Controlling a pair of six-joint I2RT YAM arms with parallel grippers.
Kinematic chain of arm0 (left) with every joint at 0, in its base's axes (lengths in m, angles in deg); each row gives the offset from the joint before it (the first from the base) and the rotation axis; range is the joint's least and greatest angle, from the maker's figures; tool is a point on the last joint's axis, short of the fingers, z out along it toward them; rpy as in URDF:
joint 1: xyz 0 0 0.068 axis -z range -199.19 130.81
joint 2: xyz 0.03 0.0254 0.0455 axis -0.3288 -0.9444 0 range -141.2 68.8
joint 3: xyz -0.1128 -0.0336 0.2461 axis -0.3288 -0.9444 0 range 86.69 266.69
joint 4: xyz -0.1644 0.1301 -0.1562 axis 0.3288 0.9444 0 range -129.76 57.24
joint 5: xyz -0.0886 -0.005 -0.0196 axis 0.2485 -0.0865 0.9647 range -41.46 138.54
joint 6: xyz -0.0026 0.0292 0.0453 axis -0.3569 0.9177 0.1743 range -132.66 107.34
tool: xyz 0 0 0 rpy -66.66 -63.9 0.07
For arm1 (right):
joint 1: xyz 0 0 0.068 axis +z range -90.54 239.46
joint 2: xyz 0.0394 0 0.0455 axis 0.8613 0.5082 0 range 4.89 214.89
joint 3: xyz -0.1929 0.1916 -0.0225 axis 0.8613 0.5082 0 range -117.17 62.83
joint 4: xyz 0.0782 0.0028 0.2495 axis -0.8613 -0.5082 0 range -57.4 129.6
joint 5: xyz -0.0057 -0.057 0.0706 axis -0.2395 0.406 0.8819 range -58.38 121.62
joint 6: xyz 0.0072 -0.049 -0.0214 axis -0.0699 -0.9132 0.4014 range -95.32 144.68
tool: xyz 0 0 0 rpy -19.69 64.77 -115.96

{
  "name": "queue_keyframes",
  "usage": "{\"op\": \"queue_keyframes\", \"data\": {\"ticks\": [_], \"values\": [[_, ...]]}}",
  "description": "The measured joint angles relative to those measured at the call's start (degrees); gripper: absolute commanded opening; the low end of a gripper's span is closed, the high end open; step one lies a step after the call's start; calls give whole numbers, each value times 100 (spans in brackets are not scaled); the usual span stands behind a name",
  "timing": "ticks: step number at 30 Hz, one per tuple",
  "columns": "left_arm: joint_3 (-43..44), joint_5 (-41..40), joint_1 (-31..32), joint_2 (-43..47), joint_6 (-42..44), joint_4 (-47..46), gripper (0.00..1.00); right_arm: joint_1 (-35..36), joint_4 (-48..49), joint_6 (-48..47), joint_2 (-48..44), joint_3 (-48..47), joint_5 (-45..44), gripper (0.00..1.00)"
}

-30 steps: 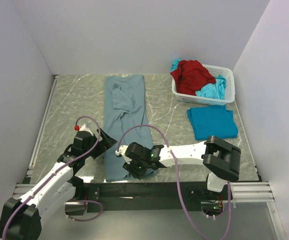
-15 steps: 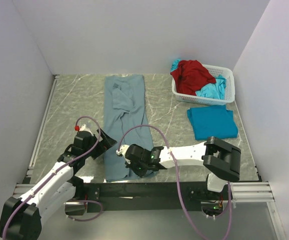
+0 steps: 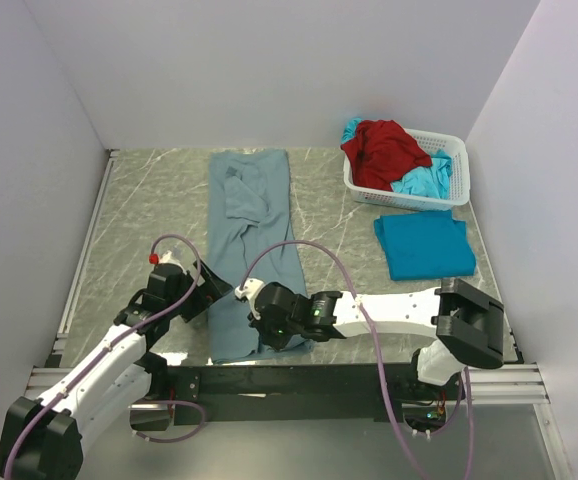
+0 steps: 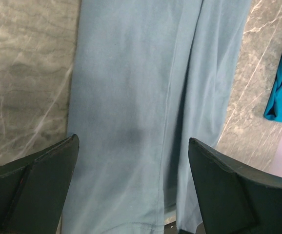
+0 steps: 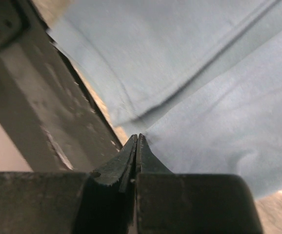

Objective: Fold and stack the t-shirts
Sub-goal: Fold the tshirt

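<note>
Grey-blue t-shirt (image 3: 251, 215): lies as a long narrow strip down the middle-left of the worktop (image 3: 149, 210), running from the far wall side to the near edge, with its sides already turned in.
Right claw (image 3: 271, 328): at the middle of the strip's near hem. The wrist view shows the fingers pressed together at (image 5: 137, 139) with a fold of the cloth (image 5: 204, 97) running from their tips. Judged clamped on the hem.
Left claw (image 3: 212, 290): at the strip's left edge, a little farther from the near hem. Its fingers stand wide apart at (image 4: 132, 146) over the cloth (image 4: 131, 97) and hold nothing.
Folded turquoise t-shirt (image 3: 424, 245): flat on the worktop to the right, just in front of the basket (image 3: 456, 165).
Red t-shirt (image 3: 381, 150): heaped in the basket with more turquoise cloth (image 3: 424, 182).
Step in hand: judged to be the lengthwise fold, near hem carried toward the collar end.
Method, left side: bring the left claw down to the near left corner and take hold level with the right one, so the hem rises straight.
Method, lift: raise both claws together, only high enough to clear the cloth beneath.
Method, carry: move away from the arm bases at an even pace, keeping the hem taut between the claws.
Risk: lifting with one corner alone would skew the strip and undo the side folds.
</note>
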Motion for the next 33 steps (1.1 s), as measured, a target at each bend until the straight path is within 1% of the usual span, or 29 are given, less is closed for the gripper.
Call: {"op": "queue_keyframes", "data": {"ticks": [4, 7, 10, 11, 12, 15, 16, 17, 19, 20, 23, 27, 29, 33], "values": [[13, 0, 0, 35, -22, 199, 99, 0, 260, 173, -4, 26, 98, 0], [83, 0, 0, 28, -109, 487, 99, 0, 356, 234, 63, 33, 111, 6], [297, 22, 0, -22, -273, 905, 99, 2, 382, 289, 240, 33, 111, 30], [354, 33, 2, -31, -306, 997, 99, 4, 382, 304, 308, 33, 118, 41], [411, 52, 0, -26, -341, 1093, 99, 7, 380, 315, 361, 35, 136, 48], [474, 79, 2, 26, -455, 1294, 99, 13, 372, 343, 400, 35, 184, 59], [474, 105, 0, 61, -490, 1379, 99, 13, 391, 352, 385, 35, 179, 61], [474, 125, 2, 87, -520, 1453, 100, 13, 400, 358, 361, 35, 179, 67], [474, 190, 2, 153, -584, 1602, 99, 11, 404, 398, 232, 70, 157, 74], [474, 216, 11, 181, -610, 1652, 99, 11, 413, 426, 120, 109, 131, 82], [474, 310, 94, 249, -710, 1775, 99, -13, 393, 570, -319, 234, -76, 86], [474, 321, 358, 258, -933, 2015, 96, -153, 302, 975, -999, 490, -627, 88], [474, 299, 505, 247, -1073, 2190, 95, -387, 273, 1241, -1318, 719, -857, 89], [452, 269, 739, 317, -1397, 2671, 92, -1051, 173, 1755, -1759, 1300, -857, 89]]}}
